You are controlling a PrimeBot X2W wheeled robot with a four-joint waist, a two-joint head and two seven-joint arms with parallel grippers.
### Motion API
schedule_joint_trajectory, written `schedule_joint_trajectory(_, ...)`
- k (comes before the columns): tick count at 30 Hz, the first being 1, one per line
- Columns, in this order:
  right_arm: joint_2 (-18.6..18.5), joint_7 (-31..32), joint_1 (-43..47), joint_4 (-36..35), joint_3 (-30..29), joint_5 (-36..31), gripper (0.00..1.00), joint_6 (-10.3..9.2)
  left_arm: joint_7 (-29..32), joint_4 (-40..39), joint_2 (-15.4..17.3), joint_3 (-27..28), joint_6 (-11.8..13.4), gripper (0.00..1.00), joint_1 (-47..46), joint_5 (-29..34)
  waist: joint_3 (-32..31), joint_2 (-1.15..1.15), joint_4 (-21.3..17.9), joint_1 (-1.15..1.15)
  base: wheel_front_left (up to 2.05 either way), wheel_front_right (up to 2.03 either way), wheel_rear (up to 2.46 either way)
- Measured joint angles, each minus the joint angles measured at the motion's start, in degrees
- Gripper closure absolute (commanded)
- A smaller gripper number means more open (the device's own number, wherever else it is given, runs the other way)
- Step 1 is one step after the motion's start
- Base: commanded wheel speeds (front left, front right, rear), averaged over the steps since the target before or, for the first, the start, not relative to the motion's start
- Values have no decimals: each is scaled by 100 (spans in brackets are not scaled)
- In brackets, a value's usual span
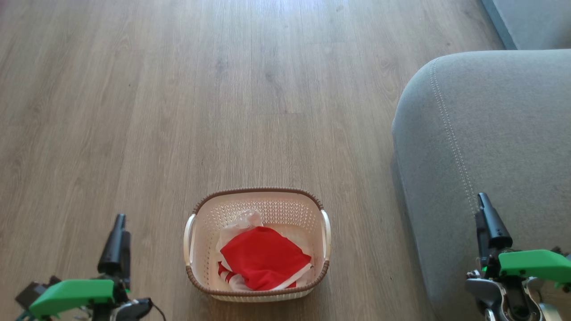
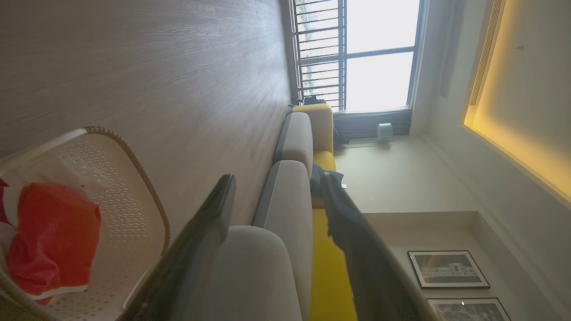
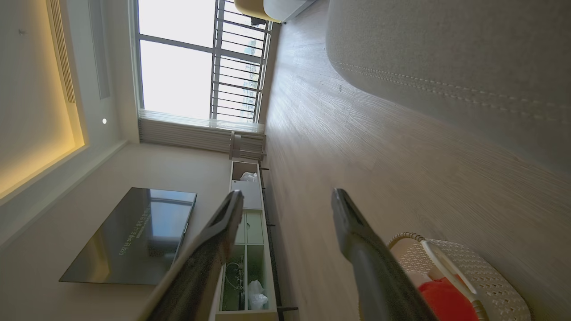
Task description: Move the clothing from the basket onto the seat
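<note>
Pickup not begun: clothing [image 1: 263,256] lies in the basket [image 1: 258,192] on the floor beside the seat [image 1: 490,133]; left pincer [image 2: 276,178] and right pincer [image 3: 286,192] spread, empty; next, 1 must reach down into it.

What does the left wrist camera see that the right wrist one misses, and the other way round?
Between these two, the left wrist view alone has framed pictures. The right wrist view alone has a television and a low cabinet. Both show the basket holding red clothing, the grey seat, wooden floor and the window.
</note>
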Motion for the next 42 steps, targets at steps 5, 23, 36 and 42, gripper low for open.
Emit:
schedule_joint_trajectory(5,0,-97,-11,-183,-12,-407,0,0,-89,-212,1,126,-2,0,-52,336,-4,0,6,0,0,0,0)
schedule_joint_trajectory(23,0,-372,-228,-924,279,-2297,0,0,-391,-971,-1,294,40,0,-289,1558,79,0,74,0,0,0,0)
schedule_joint_trajectory(36,-1,-580,-355,-1229,475,-3551,0,0,-567,-1586,5,-274,506,0,-349,2939,126,0,64,0,0,0,0)
schedule_joint_trajectory(42,-1,-667,-356,-1306,577,-4142,0,0,-680,-1764,8,-686,791,0,-349,3783,148,0,50,0,0,0,0)
